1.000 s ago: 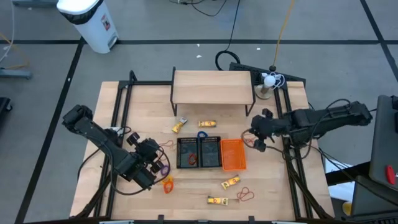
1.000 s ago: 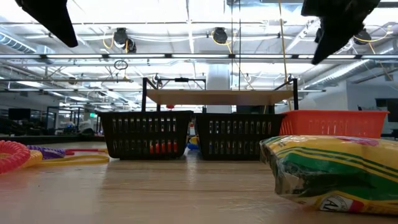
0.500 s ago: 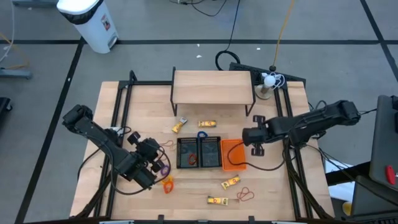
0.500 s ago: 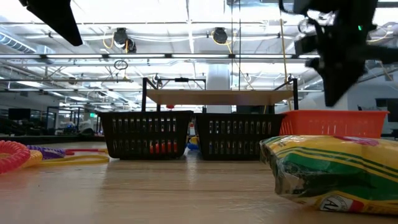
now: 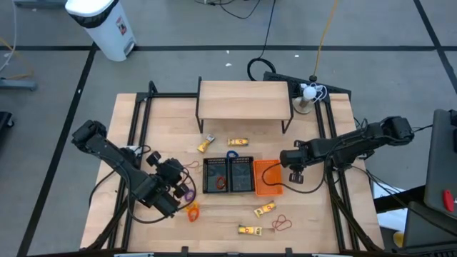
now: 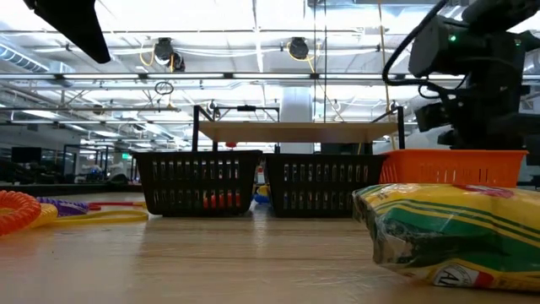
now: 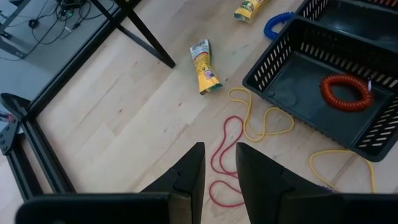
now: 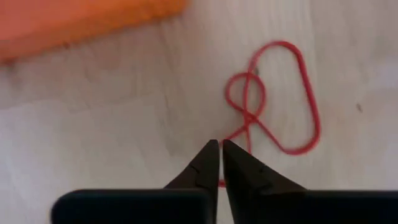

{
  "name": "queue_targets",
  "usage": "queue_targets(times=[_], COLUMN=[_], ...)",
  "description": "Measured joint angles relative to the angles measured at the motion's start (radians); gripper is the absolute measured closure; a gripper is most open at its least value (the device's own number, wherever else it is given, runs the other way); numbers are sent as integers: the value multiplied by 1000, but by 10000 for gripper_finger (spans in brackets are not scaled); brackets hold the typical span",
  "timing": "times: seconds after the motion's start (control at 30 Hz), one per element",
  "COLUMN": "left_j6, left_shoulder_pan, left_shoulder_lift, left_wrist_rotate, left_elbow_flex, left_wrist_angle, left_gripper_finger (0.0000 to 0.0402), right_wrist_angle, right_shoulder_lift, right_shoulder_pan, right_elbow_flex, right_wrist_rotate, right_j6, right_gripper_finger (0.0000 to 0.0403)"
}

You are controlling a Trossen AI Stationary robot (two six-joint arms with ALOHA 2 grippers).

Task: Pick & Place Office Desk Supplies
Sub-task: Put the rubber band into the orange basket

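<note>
Nearest the low camera: crayon packet (image 6: pixel 451 232) on the tabletop.
Right gripper (image 8: pixel 220 163): fingertips nearly together, empty, over a red rubber-band loop (image 8: pixel 273 102) beside the orange basket (image 5: pixel 267 177).
Left gripper (image 7: pixel 219 171): slightly parted, empty, above another red band (image 7: pixel 222 163).

We've got a light wooden desk (image 5: pixel 164 114) on a grey floor (image 5: pixel 178 25) with dark tape lines, a white bin (image 5: pixel 102 25) off one corner, and bright ceiling lights (image 6: pixel 253 25) over an open workshop.
</note>
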Motion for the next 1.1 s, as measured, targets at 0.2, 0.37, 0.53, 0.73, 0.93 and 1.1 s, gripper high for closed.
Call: queue_targets(times=[0.2, 0.37, 0.53, 0.73, 0.93, 1.1], left_j6=[0, -1, -1, 20, 24, 24], left_shoulder_pan=[0, 0, -2, -2, -2, -7], left_shoulder_lift=[0, 0, 0, 0, 0, 0], left_wrist_rotate=[2, 10, 11, 12, 28, 29], left_elbow_flex=[0, 0, 0, 0, 0, 0], left_wrist_angle=[21, 24, 29, 54, 58, 60], left_gripper_finger=[309, 309, 309, 309, 309, 309], right_wrist_angle=[5, 6, 6, 6, 6, 7], right_shoulder_lift=[-1, -1, -1, -1, 0, 0], right_shoulder_pan=[-54, -89, -108, -126, -133, -133], right_elbow_flex=[0, 0, 0, 0, 0, 0], right_wrist_rotate=[-3, -47, -48, -46, -47, -47], right_j6=[15, 14, -10, -19, -19, -13], right_gripper_finger=[292, 213, 168, 168, 181, 182])
